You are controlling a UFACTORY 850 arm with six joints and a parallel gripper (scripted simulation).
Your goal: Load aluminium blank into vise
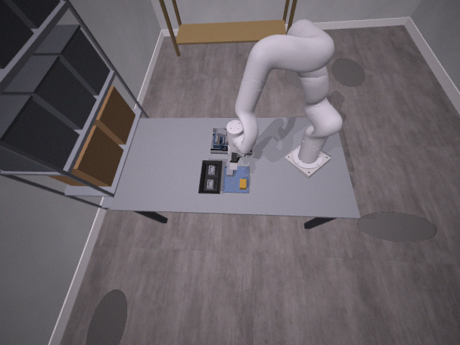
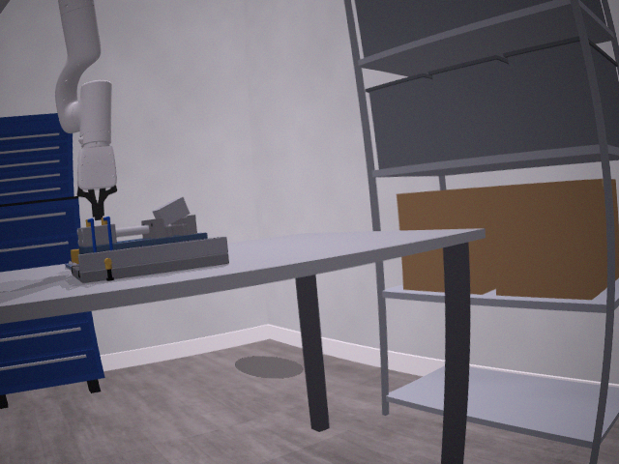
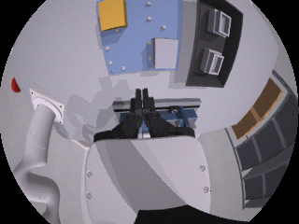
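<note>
My gripper [image 2: 97, 205] is shut and empty. It hangs a little above the hose end of the vise [image 2: 144, 242], between the vise [image 1: 220, 141] and the blue infeed plate [image 1: 236, 179]. On the plate lie one aluminium blank [image 3: 166, 52] near the tray-side edge and one brass blank [image 3: 114, 14] at a far corner, both flat. The black outfeed tray [image 3: 212, 40] holds two finished parts [image 3: 220, 22] [image 3: 211, 62], pocket up. In the exterior view a grey block [image 2: 172, 211] sits tilted on top of the vise's far end. The vise opening is hidden behind my fingers [image 3: 142, 95] in the wrist view.
Two blue hoses [image 2: 98, 233] rise from the vise end under the gripper. The arm's base [image 1: 308, 159] is bolted to the table right of the plate. A shelf rack with brown boxes [image 1: 100, 148] stands off the table's left end.
</note>
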